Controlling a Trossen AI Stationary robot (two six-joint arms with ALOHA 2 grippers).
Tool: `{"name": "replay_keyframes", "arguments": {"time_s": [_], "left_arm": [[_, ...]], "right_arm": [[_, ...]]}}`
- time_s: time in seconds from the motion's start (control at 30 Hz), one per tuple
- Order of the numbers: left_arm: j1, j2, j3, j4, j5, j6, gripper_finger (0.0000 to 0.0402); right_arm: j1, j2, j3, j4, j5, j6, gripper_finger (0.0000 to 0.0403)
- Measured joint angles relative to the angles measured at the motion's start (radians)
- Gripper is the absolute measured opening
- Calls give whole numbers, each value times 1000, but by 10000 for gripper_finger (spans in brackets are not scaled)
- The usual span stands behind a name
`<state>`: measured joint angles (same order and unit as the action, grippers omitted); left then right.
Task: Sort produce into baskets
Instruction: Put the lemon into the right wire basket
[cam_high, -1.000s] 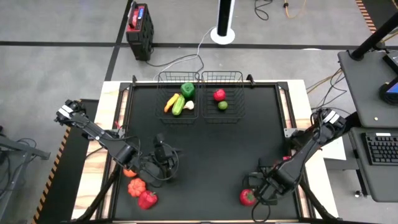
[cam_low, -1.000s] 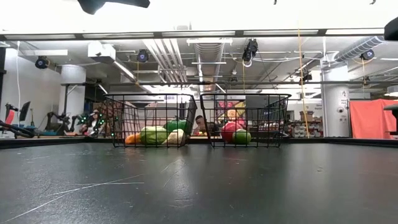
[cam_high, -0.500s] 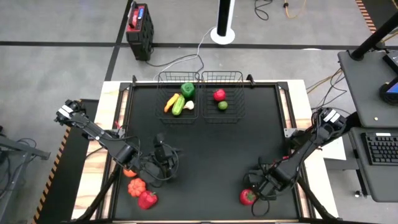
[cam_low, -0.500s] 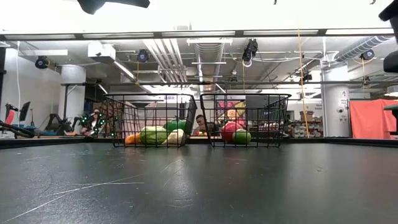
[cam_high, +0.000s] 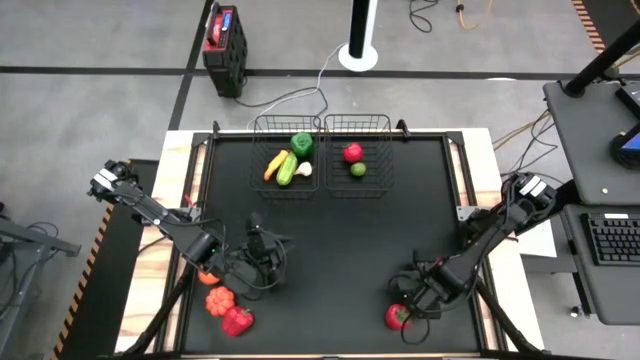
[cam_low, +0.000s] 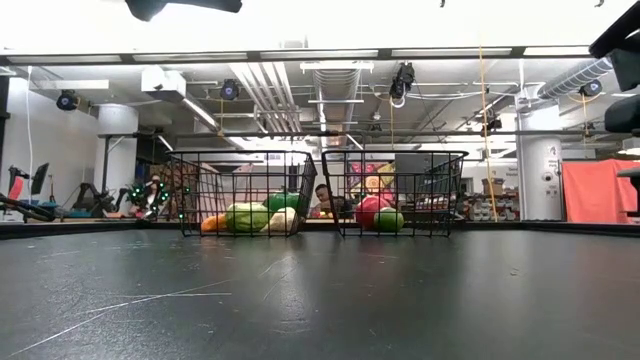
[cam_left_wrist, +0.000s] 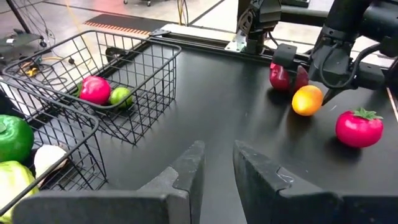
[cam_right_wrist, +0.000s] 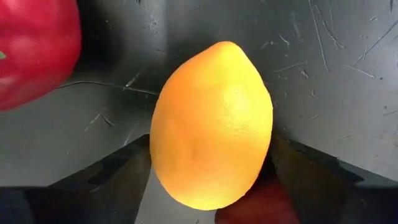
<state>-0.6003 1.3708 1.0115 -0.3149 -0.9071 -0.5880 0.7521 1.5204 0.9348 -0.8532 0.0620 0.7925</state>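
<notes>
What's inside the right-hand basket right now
The right-hand basket holds a red fruit and a small green one. Whether anything smaller lies hidden beneath them cannot be seen.
</notes>
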Motion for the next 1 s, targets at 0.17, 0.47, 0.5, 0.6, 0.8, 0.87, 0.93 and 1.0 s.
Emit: {"name": "replay_keyframes", "arguments": {"time_s": [0.17, 0.47, 0.5, 0.6, 0.8, 0.87, 0.93, 1.0], "left_arm": [[0, 0, 0, 0, -2, 2, 68], [0, 6, 0, 1, -10, 2, 68], [0, 11, -1, 1, -19, 2, 68], [0, 31, -1, 1, -27, 2, 68], [0, 58, 3, 7, -27, -3, 68], [0, 62, 3, 11, -27, -5, 68], [-1, 63, 3, 18, -27, -5, 68], [-1, 63, 3, 20, -27, -5, 68]], "right_arm": [[-5, 0, 3, -1, 0, 0, 270], [-41, -1, 51, -26, 35, -28, 247], [-51, -1, 65, -46, 49, -42, 247], [-94, -1, 118, -110, 92, -104, 248], [-231, -2, 266, -218, 148, -297, 248], [-288, -2, 320, -227, 150, -379, 248], [-348, -2, 377, -230, 149, -452, 248], [-412, -2, 435, -234, 145, -510, 249]]}}
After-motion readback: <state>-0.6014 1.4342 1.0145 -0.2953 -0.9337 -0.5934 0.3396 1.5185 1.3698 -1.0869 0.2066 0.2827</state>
